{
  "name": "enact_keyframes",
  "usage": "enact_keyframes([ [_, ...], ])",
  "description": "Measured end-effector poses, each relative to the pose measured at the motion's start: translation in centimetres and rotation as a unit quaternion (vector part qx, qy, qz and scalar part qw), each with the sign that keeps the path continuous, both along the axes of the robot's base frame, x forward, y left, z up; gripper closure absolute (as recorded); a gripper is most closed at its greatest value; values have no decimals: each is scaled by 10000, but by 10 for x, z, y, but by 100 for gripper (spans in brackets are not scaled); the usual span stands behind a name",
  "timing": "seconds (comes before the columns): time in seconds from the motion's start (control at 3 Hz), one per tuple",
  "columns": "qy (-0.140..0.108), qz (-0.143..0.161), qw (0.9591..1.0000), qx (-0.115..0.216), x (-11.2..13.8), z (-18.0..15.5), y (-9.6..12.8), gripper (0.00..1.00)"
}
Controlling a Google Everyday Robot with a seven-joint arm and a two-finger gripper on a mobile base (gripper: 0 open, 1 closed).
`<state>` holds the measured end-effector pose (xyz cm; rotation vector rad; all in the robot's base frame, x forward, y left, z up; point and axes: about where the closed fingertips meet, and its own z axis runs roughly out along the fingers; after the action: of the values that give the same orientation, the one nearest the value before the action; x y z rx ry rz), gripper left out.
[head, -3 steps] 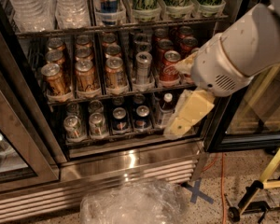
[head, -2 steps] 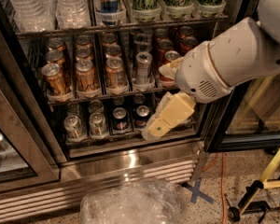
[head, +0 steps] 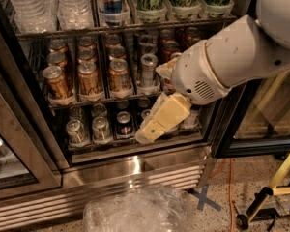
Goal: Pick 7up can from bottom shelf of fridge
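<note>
The 7up can sits somewhere on the bottom shelf (head: 116,146) of the fridge (head: 135,170), but you cannot pick it out by its label. The two silver-green cans at the front left (head: 76,131) are my best guess.

Expect a full can: stiff-walled, moderately heavy, smooth, and probably slick from the cold. Take it across the round wall at about mid-height, not by the rim. The clear tray lanes are narrow, so neighbouring cans will likely crowd the grasp.

On that shelf you have three cans along the front left of the claw (head: 149,130), with at least four more tops behind them; anything further right is hidden. The claw hangs in front of the shelf's right half, just beside the dark front can (head: 123,123). It holds nothing that shows, and it is fully open.

The rack above carries three lanes of copper cans (head: 88,76), three deep, making nine, then silver and red cans beside the white arm (head: 232,57). Higher up are two water bottles (head: 53,6) and three green containers.

One crumpled plastic bag (head: 130,211) lies on the floor below.
</note>
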<state>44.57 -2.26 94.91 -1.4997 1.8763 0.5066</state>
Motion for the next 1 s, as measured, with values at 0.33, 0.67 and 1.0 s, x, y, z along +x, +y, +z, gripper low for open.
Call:
enact_keyframes([
  [0.33,2,-221,9993,318,-16,-5,29,0],
  [0.67,216,-604,9934,949,-23,-22,73,0],
  [1.0,487,-984,9805,1632,-27,-39,114,0],
])
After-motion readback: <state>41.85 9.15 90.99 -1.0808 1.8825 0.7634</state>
